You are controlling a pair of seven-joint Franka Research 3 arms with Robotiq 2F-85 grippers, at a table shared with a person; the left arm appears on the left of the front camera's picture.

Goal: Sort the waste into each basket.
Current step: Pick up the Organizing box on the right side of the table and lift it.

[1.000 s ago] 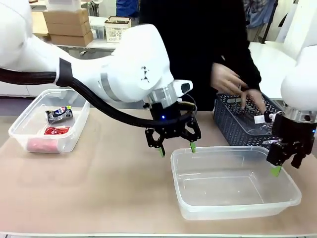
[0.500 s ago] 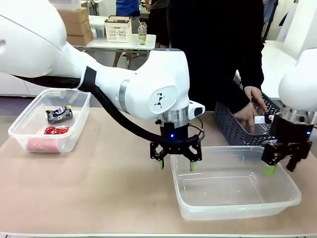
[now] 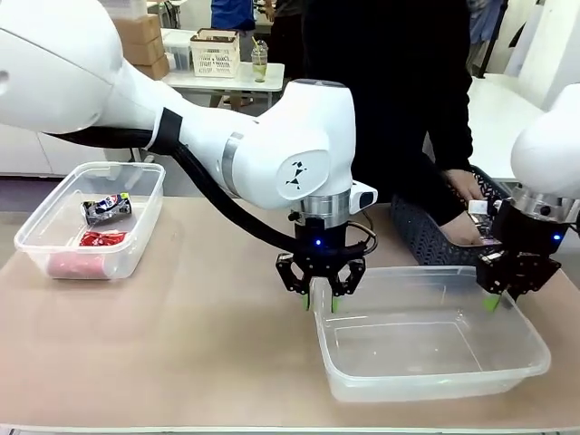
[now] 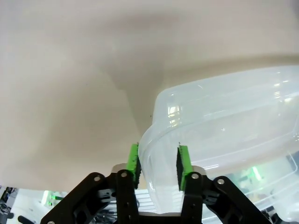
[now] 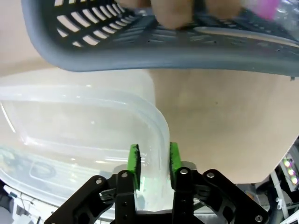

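Note:
An empty clear basket (image 3: 426, 385) stands at the front right of the table. My left gripper (image 3: 320, 304) is shut on its rim at the far-left corner, green pads on either side of the wall (image 4: 159, 161). My right gripper (image 3: 492, 302) is shut on the rim at the far-right corner (image 5: 153, 161). A second clear basket (image 3: 36, 227) at the far left holds waste: a silver and blue can (image 3: 109, 207) and a crushed red can (image 3: 101, 239).
A dark grey lattice basket (image 3: 417, 231) (image 5: 163, 46) stands just behind the right-hand clear one, close to my right gripper. The person's hand (image 3: 462, 186) reaches into it. Bare tabletop (image 3: 208, 308) lies between the two clear baskets.
Both grippers went from open to shut on the clear basket's rim. My left arm moved down to the basket's corner, and the person's hand moved lower into the grey basket.

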